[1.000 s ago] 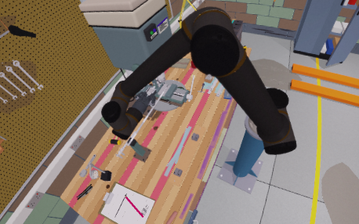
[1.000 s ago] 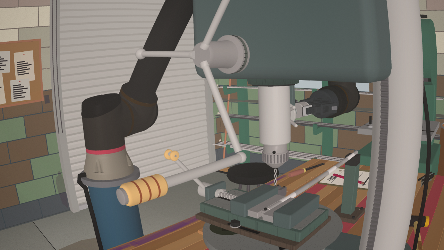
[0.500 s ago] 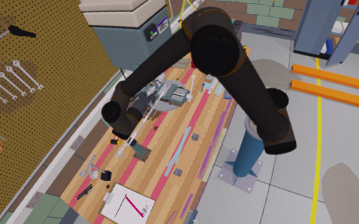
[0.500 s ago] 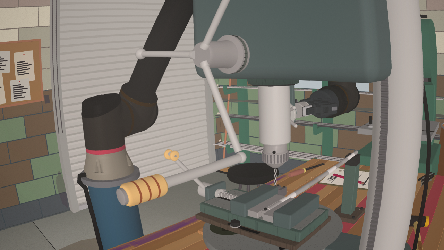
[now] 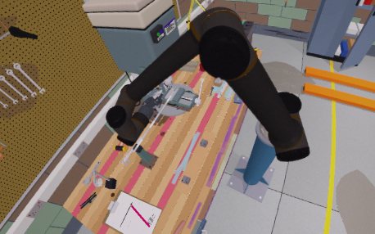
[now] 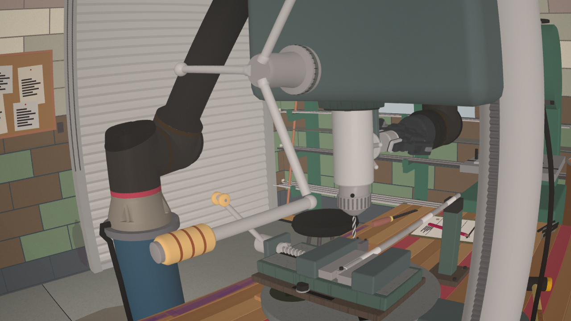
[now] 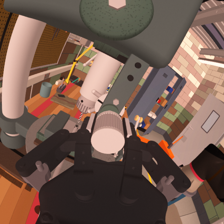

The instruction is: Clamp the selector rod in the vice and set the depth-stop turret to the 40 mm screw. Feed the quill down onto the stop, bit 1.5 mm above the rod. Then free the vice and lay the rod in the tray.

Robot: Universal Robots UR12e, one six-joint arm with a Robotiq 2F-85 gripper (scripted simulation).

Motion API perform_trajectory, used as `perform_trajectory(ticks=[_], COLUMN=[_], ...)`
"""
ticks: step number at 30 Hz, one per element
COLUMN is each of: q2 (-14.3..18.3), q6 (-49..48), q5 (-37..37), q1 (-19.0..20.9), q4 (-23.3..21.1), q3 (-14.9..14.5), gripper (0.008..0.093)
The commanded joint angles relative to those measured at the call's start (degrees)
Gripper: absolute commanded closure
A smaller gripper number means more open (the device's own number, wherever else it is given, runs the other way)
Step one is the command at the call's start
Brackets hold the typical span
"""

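Observation:
The knurled depth-stop turret knob (image 7: 107, 133) sits beside the quill, under the drill head, and my gripper (image 7: 108, 125) is closed on it. From the second side camera the gripper (image 6: 385, 140) reaches in behind the quill (image 6: 353, 153). The drill bit (image 6: 353, 227) hangs a little above the vice (image 6: 341, 271). The long pale selector rod (image 6: 399, 235) lies between the vice jaws. Its far end rests on a green post (image 6: 451, 239). In the side camera the rod (image 5: 149, 122) runs from the vice (image 5: 178, 98) across the bench.
The drill press head (image 6: 375, 52) and its column (image 6: 515, 159) crowd the gripper. The feed lever with a yellow grip (image 6: 187, 243) sticks out toward the robot base (image 6: 139, 223). A drawing sheet (image 5: 133, 214) and small tools lie on the bench.

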Motion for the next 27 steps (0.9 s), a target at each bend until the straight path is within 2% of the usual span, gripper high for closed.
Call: perform_trajectory(ticks=[1, 16, 27], q2=[0.0, 0.0, 0.0], q6=[-1.6, -28.7, -39.4], q5=[0.0, 0.0, 0.0], q1=[0.0, 0.0, 0.0], q4=[0.0, 0.0, 0.0], q3=[0.0, 0.0, 0.0], gripper=[0.0934, 0.0934, 0.0934])
